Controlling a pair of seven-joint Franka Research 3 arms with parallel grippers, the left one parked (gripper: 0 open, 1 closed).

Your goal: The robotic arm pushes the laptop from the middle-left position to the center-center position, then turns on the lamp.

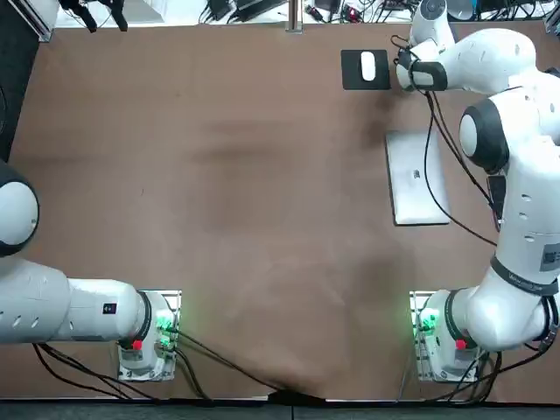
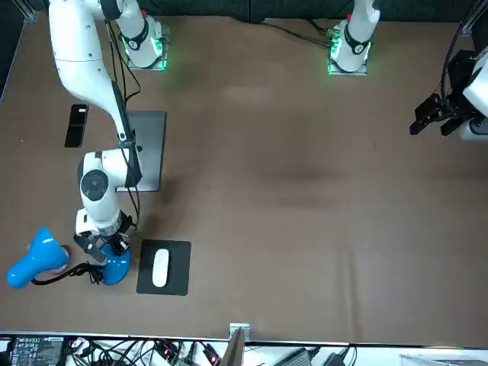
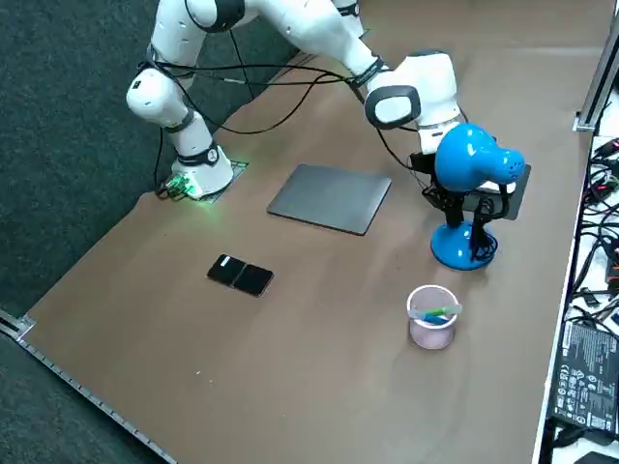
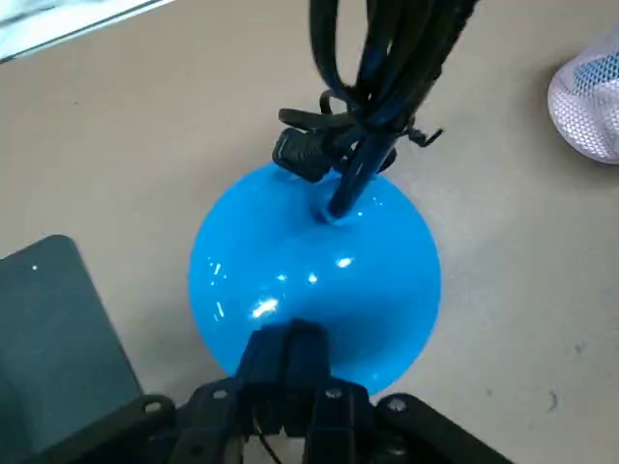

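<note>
The closed silver laptop (image 1: 418, 179) (image 2: 149, 149) (image 3: 331, 196) lies flat on the brown table, at the right side in the top view. A blue desk lamp stands beyond it, with a round base (image 2: 114, 268) (image 3: 461, 247) (image 4: 319, 266) and a head (image 2: 34, 260) (image 3: 473, 159) that shows no light. My right gripper (image 2: 101, 245) (image 4: 287, 333) is shut, its two fingers pressed together with their tips on the near rim of the lamp base. In the top view the arm hides the lamp, and the gripper (image 1: 404, 64) sits beside the mouse pad.
A black mouse pad (image 1: 353, 79) (image 2: 177, 278) with a white mouse (image 1: 367, 66) (image 2: 160, 268) lies next to the lamp. A black phone (image 2: 76, 124) (image 3: 242, 275) and a pink cup (image 3: 432, 316) (image 4: 590, 92) sit on the right side. The lamp's cable (image 4: 372, 87) rises from the base.
</note>
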